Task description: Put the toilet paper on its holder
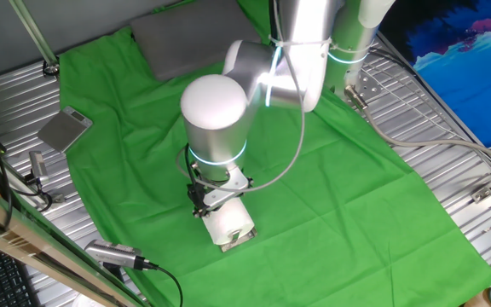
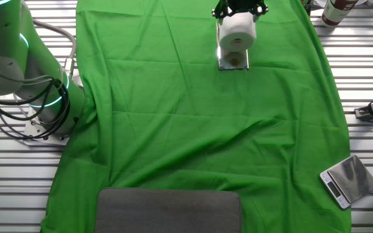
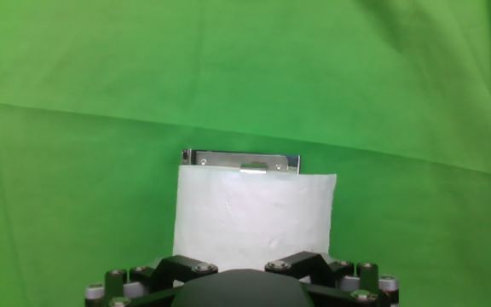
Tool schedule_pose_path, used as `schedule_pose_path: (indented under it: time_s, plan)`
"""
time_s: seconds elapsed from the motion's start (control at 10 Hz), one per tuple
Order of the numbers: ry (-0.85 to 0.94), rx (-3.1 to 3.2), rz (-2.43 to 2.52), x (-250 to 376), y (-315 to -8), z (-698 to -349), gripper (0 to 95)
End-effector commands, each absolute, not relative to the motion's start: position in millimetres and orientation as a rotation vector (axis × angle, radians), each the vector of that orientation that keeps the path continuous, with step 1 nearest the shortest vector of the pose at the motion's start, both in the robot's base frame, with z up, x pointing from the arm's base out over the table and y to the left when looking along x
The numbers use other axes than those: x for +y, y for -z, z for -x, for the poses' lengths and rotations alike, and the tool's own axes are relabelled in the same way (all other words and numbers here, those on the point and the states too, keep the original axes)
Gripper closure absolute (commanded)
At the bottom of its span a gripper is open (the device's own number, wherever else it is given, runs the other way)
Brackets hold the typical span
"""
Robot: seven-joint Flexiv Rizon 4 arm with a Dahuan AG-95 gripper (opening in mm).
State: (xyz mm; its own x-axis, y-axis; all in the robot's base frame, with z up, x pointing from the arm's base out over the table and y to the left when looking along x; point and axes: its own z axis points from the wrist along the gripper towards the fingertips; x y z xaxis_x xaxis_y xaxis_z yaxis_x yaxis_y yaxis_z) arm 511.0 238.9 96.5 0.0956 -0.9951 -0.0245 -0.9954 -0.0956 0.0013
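Toilet paper (image 2: 237, 34) sits in the claw (image 3: 245, 271), which is open around the roll directly above the chrome holder (image 2: 233, 61) on the green cloth (image 2: 199, 129). Whether its core is already on the bar cannot be told; backing away remains.

Green cloth (image 2: 193, 129): spread over the slatted metal table (image 2: 368, 149), lying under the gripper (image 2: 239, 9).
Dark grey pad (image 2: 168, 210): flat on the cloth's edge, well apart from the gripper.
Small scale (image 2: 348, 180): partly on the cloth's edge, partly on bare slats, well apart from the gripper.
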Motion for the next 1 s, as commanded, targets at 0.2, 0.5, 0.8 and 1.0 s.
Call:
schedule_pose_path:
  time_s: [0.2, 0.5, 0.8, 1.0]
  plan:
    - [-0.040, 2.059, 2.351, 216.4, -101.4, -509.3, 0.0]
    - [-0.035, 2.019, 2.386, 189.4, -107.7, -505.9, 19.0]
    - [-0.037, 2.003, 2.400, 156.0, -110.4, -498.6, 19.0]
    - [-0.038, 1.995, 2.407, 138.0, -109.4, -494.7, 19.0]
